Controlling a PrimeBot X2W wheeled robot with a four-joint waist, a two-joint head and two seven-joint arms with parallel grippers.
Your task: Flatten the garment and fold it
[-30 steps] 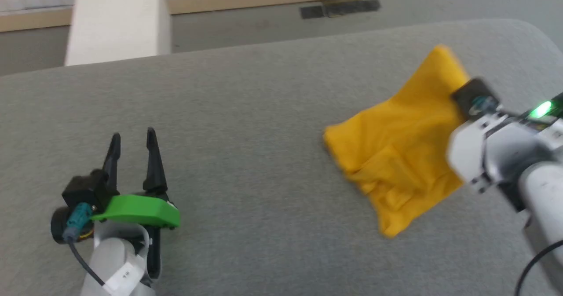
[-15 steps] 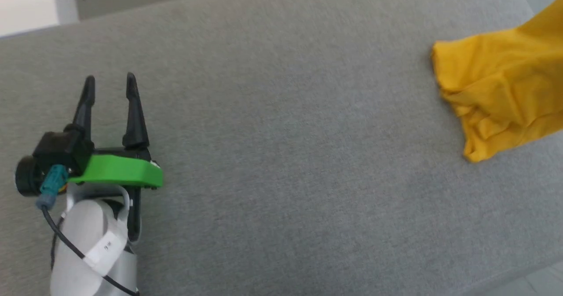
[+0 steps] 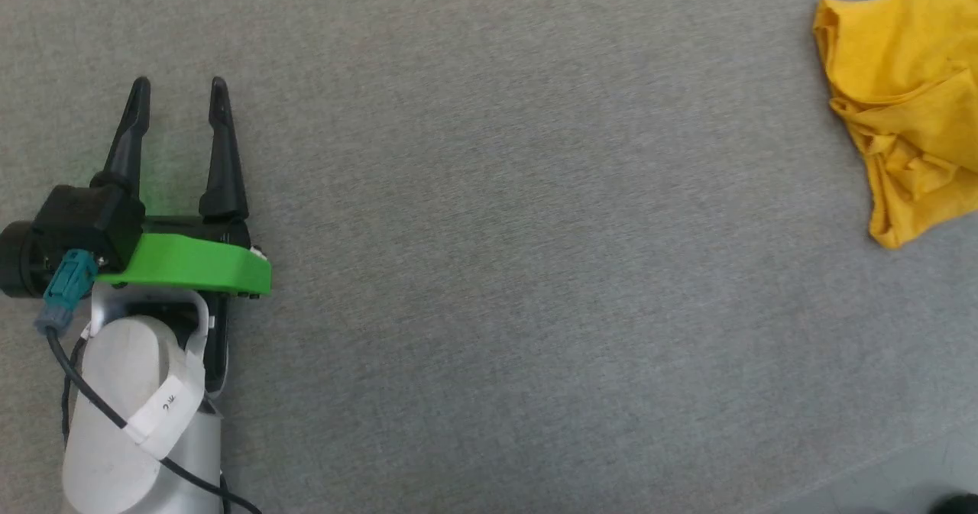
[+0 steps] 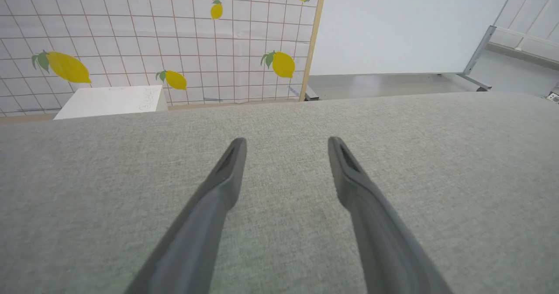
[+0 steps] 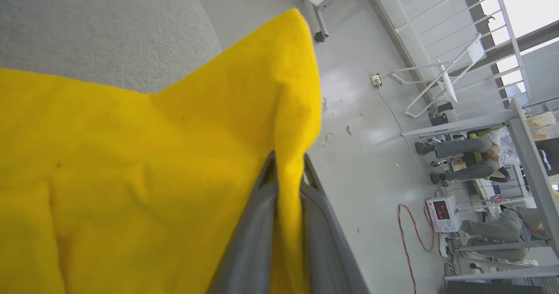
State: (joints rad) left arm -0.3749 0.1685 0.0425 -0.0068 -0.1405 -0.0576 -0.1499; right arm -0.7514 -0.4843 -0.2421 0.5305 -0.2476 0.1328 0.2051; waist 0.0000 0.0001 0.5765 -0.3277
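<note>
The garment is a bright yellow T-shirt, bunched and creased, at the right edge of the head view on the grey padded table. In the right wrist view the garment hangs in a wide sheet, and my right gripper is shut on a fold of it. My left gripper rests far to the left, open with nothing between its fingers; the left wrist view shows my left gripper spread over bare grey cloth.
Beyond the table stand a lemon-print tiled wall, a white box and a white panel. The table's rounded corner drops to a shiny floor with a cable, a white folding chair and people seated at a bench.
The head camera has tilted down; the garment now sits at the right edge and the right arm is out of frame. The left gripper has stayed open.
</note>
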